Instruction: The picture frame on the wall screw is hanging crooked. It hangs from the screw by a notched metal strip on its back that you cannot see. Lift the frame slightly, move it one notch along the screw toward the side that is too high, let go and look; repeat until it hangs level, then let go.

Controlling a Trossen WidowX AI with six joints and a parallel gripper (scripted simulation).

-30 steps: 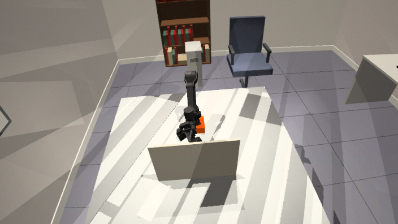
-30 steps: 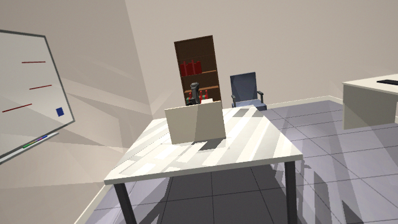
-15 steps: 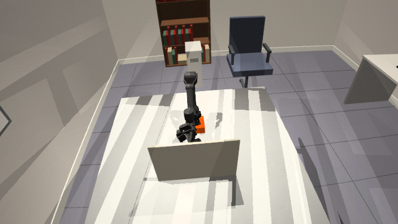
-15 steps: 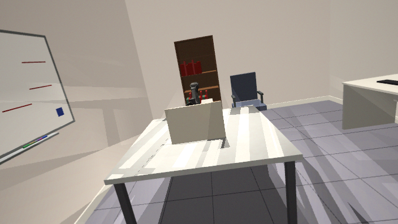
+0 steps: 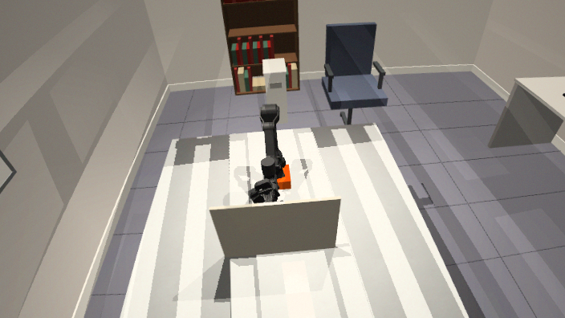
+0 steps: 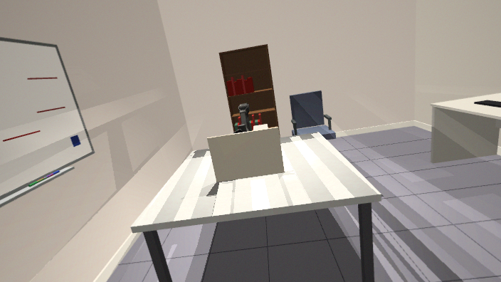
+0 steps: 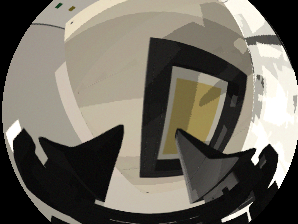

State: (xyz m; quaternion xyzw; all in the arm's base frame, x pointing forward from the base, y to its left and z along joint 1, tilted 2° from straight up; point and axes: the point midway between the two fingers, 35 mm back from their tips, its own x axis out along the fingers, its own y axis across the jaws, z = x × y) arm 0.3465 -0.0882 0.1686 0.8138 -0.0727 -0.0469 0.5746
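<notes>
Picture frame point(image 7: 146, 110): ahead of the claw point(image 5: 262, 192) point(image 7: 150, 131), on the pale panel point(image 5: 277, 229) point(image 6: 246, 154) point(image 7: 110, 120). In the wrist view it sits from straight ahead of the claw out to the right, partly behind the right-hand finger. Black border, light mat, yellowish picture inside. It leans in that view, but the wrist camera looks tilted and bends lines, so can't call which side is too high.

Claw: fingers spread partway, nothing pinched. Gap probably left wide enough to go over a frame edge. Whether a fingertip touches the frame, can't tell. Reads as the approach, or a pause to look between notches.

Panel stands upright on the table point(image 5: 363, 177) point(image 6: 256, 211), beyond the claw from the arm. Likely plays the wall, so the frame can hang facing the arm. Screw and strip not visible; strip should be behind the frame.

Orange block point(image 5: 284, 183) beside the arm, back from the claw. Purpose unclear.

Behind the arm: bookcase point(image 5: 297, 44) point(image 6: 270, 71) and blue chair point(image 5: 351, 50) point(image 6: 307, 110), just room furniture.

No readable brand, label or writing. Whiteboard point(image 6: 32, 89) has red strokes only.
</notes>
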